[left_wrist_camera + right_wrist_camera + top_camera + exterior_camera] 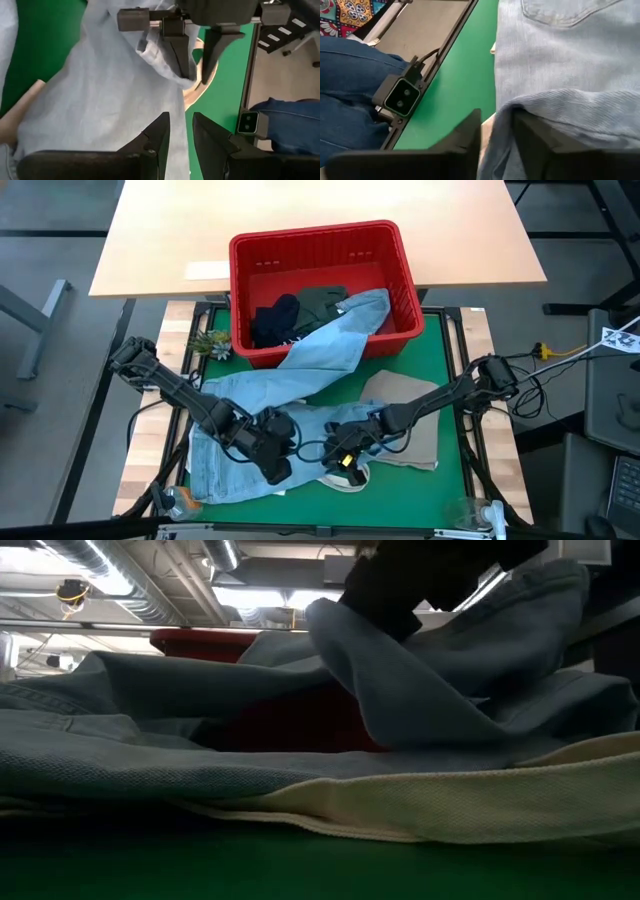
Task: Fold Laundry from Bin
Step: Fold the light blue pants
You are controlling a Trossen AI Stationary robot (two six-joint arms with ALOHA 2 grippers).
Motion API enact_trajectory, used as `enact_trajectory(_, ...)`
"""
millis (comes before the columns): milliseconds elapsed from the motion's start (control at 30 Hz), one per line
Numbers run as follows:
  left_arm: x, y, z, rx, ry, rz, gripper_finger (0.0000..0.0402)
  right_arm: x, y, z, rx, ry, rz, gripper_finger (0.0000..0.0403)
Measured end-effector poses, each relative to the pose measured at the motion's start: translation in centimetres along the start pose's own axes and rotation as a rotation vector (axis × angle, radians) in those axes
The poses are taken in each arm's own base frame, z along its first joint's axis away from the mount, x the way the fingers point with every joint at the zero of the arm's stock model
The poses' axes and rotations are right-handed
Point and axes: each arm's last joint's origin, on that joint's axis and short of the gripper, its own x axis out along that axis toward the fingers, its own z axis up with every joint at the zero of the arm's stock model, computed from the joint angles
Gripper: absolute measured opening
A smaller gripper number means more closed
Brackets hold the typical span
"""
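While the jeans (300,395) trail from the bin (322,255), the right gripper (346,452) jaws straddle a denim fold, slightly parted; the left gripper (283,463) jaws stand narrow, empty.

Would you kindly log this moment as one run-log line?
jeans: draped from bin onto mat | left gripper: open, over denim | right gripper: open around denim fold

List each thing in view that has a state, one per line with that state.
jeans: half out, one leg trailing over the bin's rim, the rest crumpled on the mat.
bin: upright, dark clothes still inside.
beige cloth: flat on the mat, under the jeans' edge.
left gripper: slightly parted, over denim.
right gripper: open, denim fold between its fingers.
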Motion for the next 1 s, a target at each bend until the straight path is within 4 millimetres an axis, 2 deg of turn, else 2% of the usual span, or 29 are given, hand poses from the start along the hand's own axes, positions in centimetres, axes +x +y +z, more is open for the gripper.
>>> enact_trajectory(167, 0.1, 0.1, 0.1, -0.004, -0.001, 0.003, 0.0080, -0.5, 0.4, 1.6, -0.022, 0.023, -0.003, 0.0193)
enact_trajectory(300, 0.1, 0.2, 0.2, -0.007, 0.014, -0.006, 0.0083, -1.5, 0.9, 3.6, -0.122, 0.103, -0.008, 0.0221)
enact_trajectory(500, 0.3, 0.7, 0.7, -0.018, 0.010, 0.004, 0.0113, -3.9, 1.9, 6.8, -0.189, 0.197, -0.031, 0.0232)
enact_trajectory(733, 0.7, 1.4, 1.5, -0.043, -0.004, 0.027, 0.0118, -6.4, 2.9, 9.7, -0.192, 0.202, -0.067, 0.0232)
enact_trajectory(867, 0.7, 1.5, 1.7, -0.048, -0.006, 0.031, 0.0118, -7.6, 3.2, 10.1, -0.178, 0.265, -0.069, 0.0232)
enact_trajectory(1000, 0.7, 1.4, 1.5, -0.052, -0.006, 0.026, 0.0118, -8.8, 3.4, 8.9, -0.137, 0.454, -0.073, 0.0232)
